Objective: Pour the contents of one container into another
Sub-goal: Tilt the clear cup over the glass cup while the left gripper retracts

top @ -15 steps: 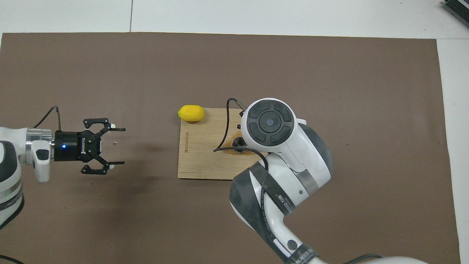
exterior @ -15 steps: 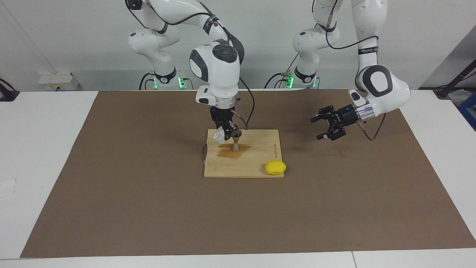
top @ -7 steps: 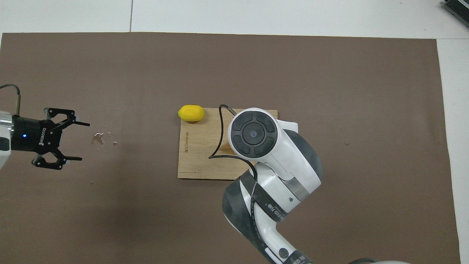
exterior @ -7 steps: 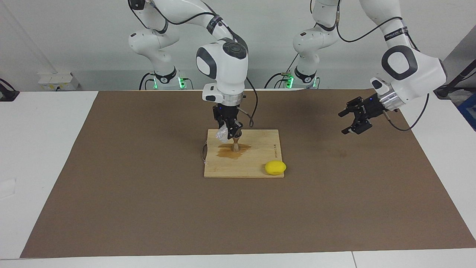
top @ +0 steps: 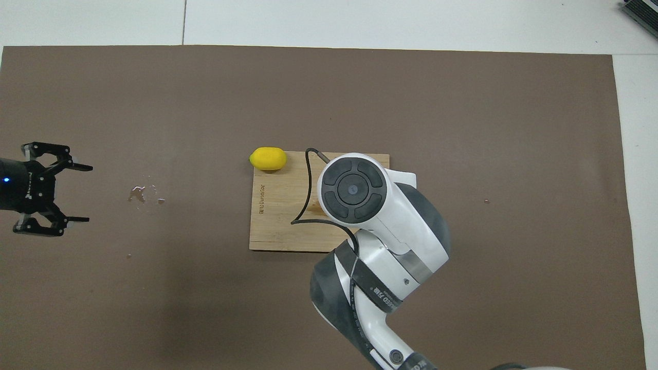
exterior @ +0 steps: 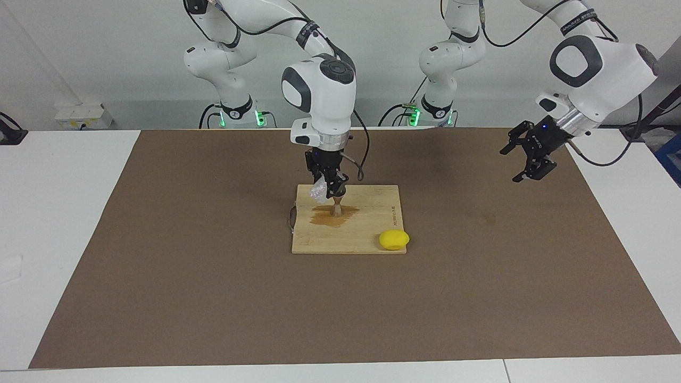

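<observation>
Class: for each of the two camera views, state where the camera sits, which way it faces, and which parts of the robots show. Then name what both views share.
Facing view: high across the table, looking at the robots; both arms show in part, the right gripper tilting the clear cup over the jigger, the left gripper open.
Overhead view: above the robots' end, looking steeply down; the right arm's wrist hides cup and jigger.
Shared: wooden board, lemon, left gripper.

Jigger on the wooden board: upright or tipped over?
Upright: the jigger stands on its base on the board, in a brown puddle.
</observation>
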`<state>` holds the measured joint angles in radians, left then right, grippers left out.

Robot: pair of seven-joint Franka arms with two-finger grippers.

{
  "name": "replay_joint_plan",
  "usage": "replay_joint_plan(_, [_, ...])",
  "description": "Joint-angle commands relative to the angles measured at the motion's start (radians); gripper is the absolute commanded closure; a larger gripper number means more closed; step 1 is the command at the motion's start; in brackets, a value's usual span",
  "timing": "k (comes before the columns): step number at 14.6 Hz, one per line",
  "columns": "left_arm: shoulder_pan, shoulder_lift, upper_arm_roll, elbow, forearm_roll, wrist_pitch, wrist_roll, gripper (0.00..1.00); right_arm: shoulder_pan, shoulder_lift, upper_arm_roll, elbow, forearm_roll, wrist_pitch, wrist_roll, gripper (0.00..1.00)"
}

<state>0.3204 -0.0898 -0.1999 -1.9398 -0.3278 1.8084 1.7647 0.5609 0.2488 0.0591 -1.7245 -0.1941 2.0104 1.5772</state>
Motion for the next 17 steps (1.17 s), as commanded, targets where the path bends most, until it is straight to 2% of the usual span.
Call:
replay_joint_plan(1, [-0.085, -0.004, -0.012, 0.105, 0.131, -0.04, -0.202, 0.0, -0.001, 0.006, 0.005, 0.02, -0.016, -0.018, 0.011, 1.0])
replay_joint_plan(4, [-0.093, -0.016, -0.015, 0.116, 0.153, -0.121, -0.48, 0.0, -0.004, 0.007, 0.005, 0.025, -0.001, -0.021, 0.012, 1.0])
replay_joint_plan(6, [-0.104, -0.018, -0.016, 0.114, 0.173, -0.124, -0.6, 0.0, -0.013, 0.007, 0.005, 0.035, 0.068, -0.024, 0.014, 1.0])
replay_joint_plan(8, [-0.141, -0.021, -0.016, 0.114, 0.193, -0.13, -0.71, 0.0, -0.021, 0.009, 0.005, 0.04, 0.131, -0.024, 0.02, 1.0])
replay_joint_plan(12, [-0.236, -0.045, -0.018, 0.116, 0.262, -0.204, -1.077, 0.0, -0.061, 0.012, 0.002, 0.04, 0.226, -0.021, 0.014, 1.0])
replay_joint_plan(17, [-0.254, -0.051, -0.018, 0.114, 0.286, -0.236, -1.292, 0.0, -0.127, 0.012, 0.002, 0.022, 0.356, -0.021, -0.018, 1.0])
